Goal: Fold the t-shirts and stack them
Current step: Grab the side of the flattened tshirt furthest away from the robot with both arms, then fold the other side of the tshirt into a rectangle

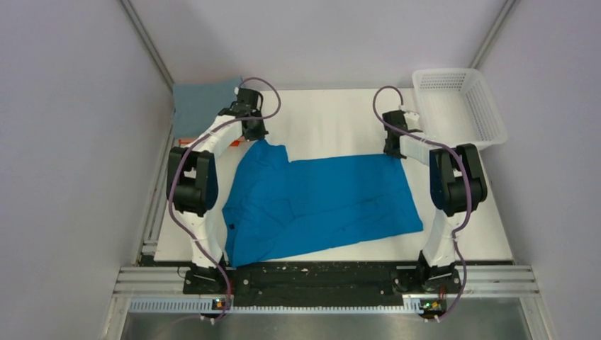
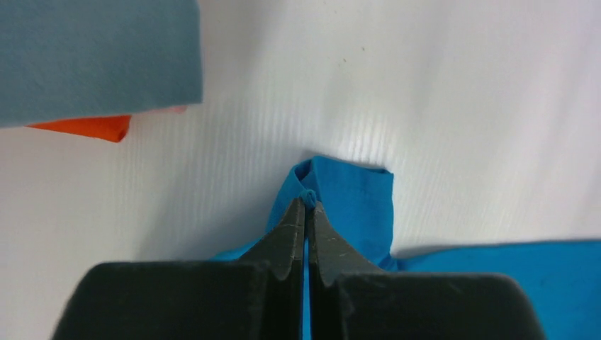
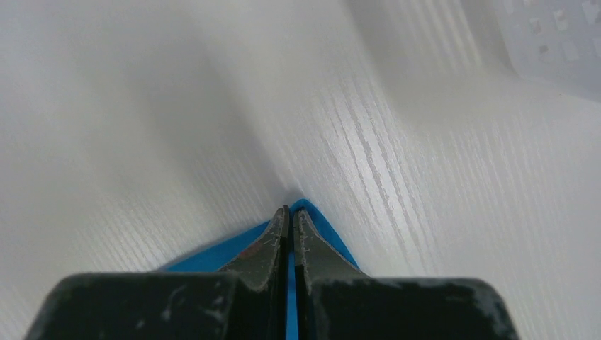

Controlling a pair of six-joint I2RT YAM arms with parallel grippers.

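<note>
A bright blue t-shirt (image 1: pixel 319 202) lies spread across the middle of the white table. My left gripper (image 1: pixel 253 131) is shut on its far left corner, a sleeve end (image 2: pixel 347 195), with cloth pinched between the fingertips. My right gripper (image 1: pixel 392 147) is shut on the shirt's far right corner (image 3: pixel 312 212). A folded grey-blue t-shirt (image 1: pixel 200 106) lies at the far left; in the left wrist view it (image 2: pixel 92 57) tops an orange one (image 2: pixel 96 127), with a sliver of pink showing between them.
A white plastic mesh basket (image 1: pixel 459 105) stands at the far right corner, its edge showing in the right wrist view (image 3: pixel 553 42). Grey walls close in the table on three sides. A metal rail (image 1: pixel 326 280) runs along the near edge.
</note>
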